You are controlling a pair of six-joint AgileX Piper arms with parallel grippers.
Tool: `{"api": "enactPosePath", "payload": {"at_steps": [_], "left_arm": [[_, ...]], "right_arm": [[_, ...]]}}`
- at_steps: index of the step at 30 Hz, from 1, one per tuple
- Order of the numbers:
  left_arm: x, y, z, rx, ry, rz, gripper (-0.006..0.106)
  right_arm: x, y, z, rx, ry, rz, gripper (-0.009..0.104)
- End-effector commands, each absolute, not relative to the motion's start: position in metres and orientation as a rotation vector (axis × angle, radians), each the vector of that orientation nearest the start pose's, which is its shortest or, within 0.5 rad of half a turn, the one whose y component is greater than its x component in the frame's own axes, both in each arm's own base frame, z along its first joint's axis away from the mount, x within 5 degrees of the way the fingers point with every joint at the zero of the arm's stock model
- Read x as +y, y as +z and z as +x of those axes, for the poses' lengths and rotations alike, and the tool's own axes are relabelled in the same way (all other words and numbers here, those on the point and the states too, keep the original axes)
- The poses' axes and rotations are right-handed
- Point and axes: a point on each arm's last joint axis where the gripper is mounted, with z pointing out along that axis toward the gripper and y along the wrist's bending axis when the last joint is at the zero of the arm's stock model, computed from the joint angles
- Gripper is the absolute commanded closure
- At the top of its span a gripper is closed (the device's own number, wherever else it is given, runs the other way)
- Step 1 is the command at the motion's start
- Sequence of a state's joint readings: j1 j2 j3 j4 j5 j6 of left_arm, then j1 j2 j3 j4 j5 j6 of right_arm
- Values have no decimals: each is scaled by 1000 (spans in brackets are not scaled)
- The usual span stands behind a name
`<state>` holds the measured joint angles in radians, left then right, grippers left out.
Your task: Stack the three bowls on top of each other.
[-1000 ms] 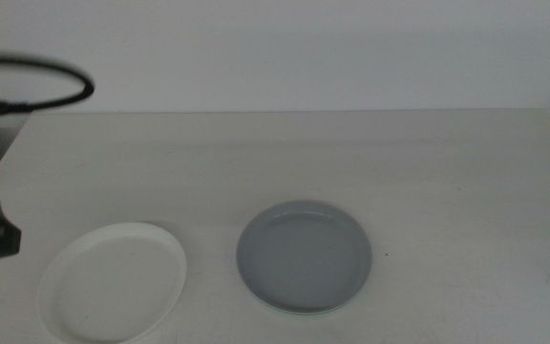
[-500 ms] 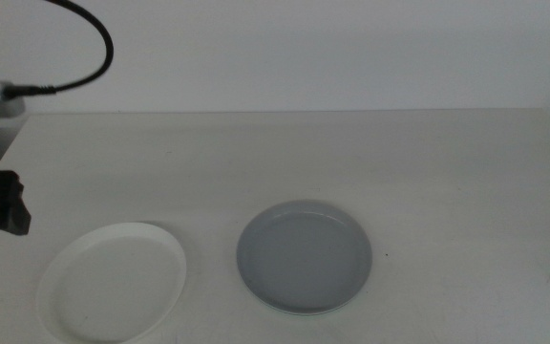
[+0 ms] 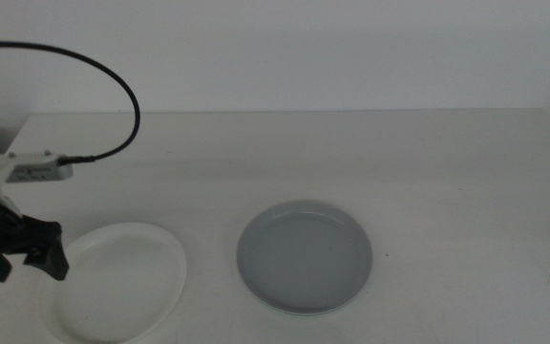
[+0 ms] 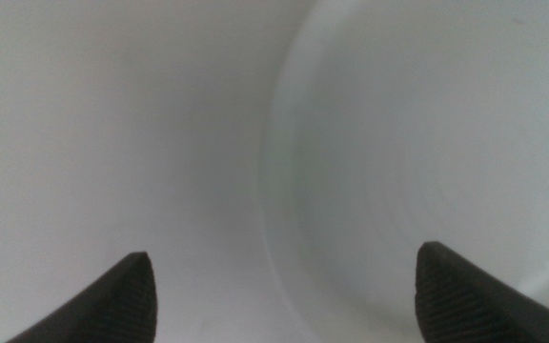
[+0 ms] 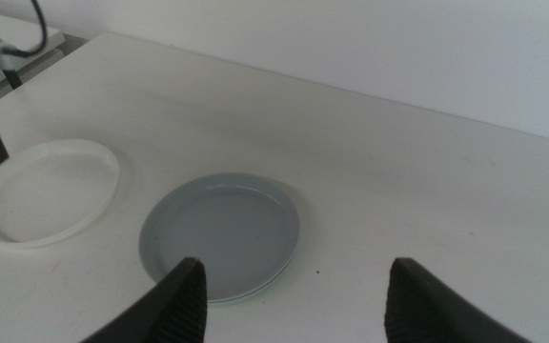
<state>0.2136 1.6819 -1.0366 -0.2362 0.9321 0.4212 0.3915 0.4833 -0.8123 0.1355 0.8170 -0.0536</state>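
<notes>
Middle view: left gripper [image 3: 29, 260] hangs at the white bowl's [image 3: 117, 282] left rim; the grey bowl [image 3: 304, 255] sits right of it, atop a green-edged one. Left wrist view: open fingers [image 4: 132, 291] straddle that rim. Right wrist view: right gripper [image 5: 294, 295] open, above the tabletop [image 5: 427, 181].

Middle view looks down over the table [image 3: 351, 153]; left wrist hangs seemingly close; right wrist farther back.

No text, labels or nos. I can read anywhere — bowls, table all unmarked.
</notes>
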Motion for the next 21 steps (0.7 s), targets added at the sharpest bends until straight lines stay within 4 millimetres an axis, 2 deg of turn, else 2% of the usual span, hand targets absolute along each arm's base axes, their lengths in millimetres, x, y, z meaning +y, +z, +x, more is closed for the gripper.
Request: {"api": "enactPosePath", "payload": {"at_steps": [1, 6, 13, 18, 21], "left_arm": [[46, 201, 310, 2928, -271, 66, 10], [47, 180, 317, 2964, -298, 37, 22], [48, 161, 320, 3015, -319, 21, 55], [47, 161, 319, 3024, -339, 16, 100], [47, 170, 316, 3027, -353, 16, 100]], "right_arm": [[36, 387, 66, 1859, 377, -392, 47], [36, 387, 66, 1859, 377, -392, 47], [36, 387, 66, 1859, 377, -392, 47], [36, 387, 66, 1859, 375, -392, 47], [36, 387, 66, 1859, 375, -392, 47]]}}
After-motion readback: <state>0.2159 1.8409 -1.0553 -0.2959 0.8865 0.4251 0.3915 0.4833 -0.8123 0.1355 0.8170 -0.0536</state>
